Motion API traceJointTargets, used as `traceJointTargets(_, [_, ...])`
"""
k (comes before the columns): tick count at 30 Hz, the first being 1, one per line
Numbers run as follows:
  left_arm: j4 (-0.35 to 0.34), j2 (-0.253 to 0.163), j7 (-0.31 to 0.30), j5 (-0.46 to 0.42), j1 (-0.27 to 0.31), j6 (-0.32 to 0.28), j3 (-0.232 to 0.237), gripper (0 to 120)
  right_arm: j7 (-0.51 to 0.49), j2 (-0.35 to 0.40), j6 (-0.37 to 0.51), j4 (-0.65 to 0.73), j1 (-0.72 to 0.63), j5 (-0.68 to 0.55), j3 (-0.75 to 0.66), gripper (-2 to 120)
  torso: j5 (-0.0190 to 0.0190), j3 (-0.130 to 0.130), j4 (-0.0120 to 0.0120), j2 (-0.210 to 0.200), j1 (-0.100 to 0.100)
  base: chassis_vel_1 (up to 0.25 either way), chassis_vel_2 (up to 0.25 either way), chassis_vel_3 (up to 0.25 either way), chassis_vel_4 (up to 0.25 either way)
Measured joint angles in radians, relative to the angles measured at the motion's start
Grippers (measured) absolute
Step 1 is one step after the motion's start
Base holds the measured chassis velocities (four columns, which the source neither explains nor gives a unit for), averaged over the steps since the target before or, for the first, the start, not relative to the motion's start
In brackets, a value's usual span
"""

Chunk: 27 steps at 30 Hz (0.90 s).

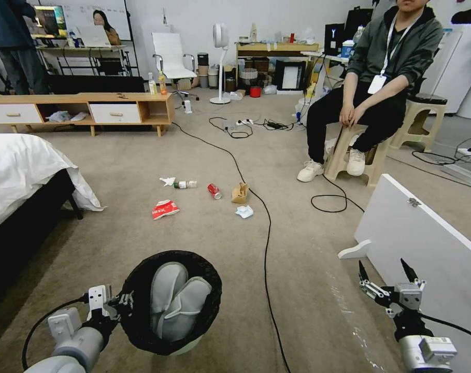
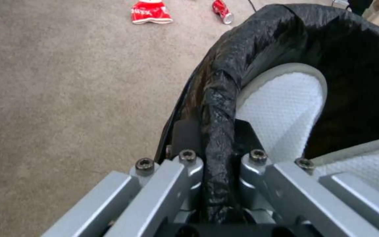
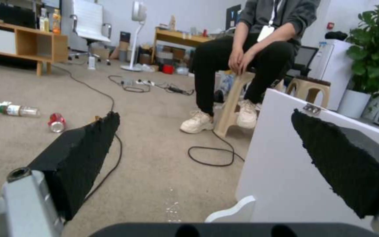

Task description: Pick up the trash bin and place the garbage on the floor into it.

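The trash bin (image 1: 210,284), round and lined with a crinkled black bag, sits close in front of me with two pale slippers inside. My left gripper (image 1: 122,301) is shut on its near-left rim (image 2: 218,108), one finger inside and one outside (image 2: 215,141). The garbage lies farther out on the floor (image 1: 116,228): a red-white wrapper (image 1: 165,209) (image 2: 151,12), red can (image 1: 214,191) (image 2: 222,7) (image 3: 57,122), brown paper bag (image 1: 240,192), white tissues (image 1: 244,211), and a small clear bottle (image 1: 185,184) (image 3: 17,110). My right gripper (image 1: 388,273) (image 3: 205,115) hangs open at the right, holding nothing.
A black cable (image 1: 266,233) runs across the carpet just right of the litter and the bin. A white board (image 1: 427,243) stands at the right beside my right gripper. A bed (image 1: 17,166) is at the left, and a person sits on a stool (image 1: 349,155).
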<state>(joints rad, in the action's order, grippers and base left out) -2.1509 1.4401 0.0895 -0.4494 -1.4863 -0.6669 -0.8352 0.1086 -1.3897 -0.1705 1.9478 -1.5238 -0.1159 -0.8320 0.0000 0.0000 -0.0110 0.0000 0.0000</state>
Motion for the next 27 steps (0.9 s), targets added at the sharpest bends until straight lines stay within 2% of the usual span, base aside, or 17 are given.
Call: traceJointTargets(27, [-0.019, 0.001, 0.0, -0.001, -0.008, 0.0, 0.001, 4, 0.002, -0.014, -0.009, -0.001, 0.004, 0.012, 0.01, 100, 0.0, 0.0, 0.0, 0.0, 0.0, 0.0, 0.0, 0.0, 0.0])
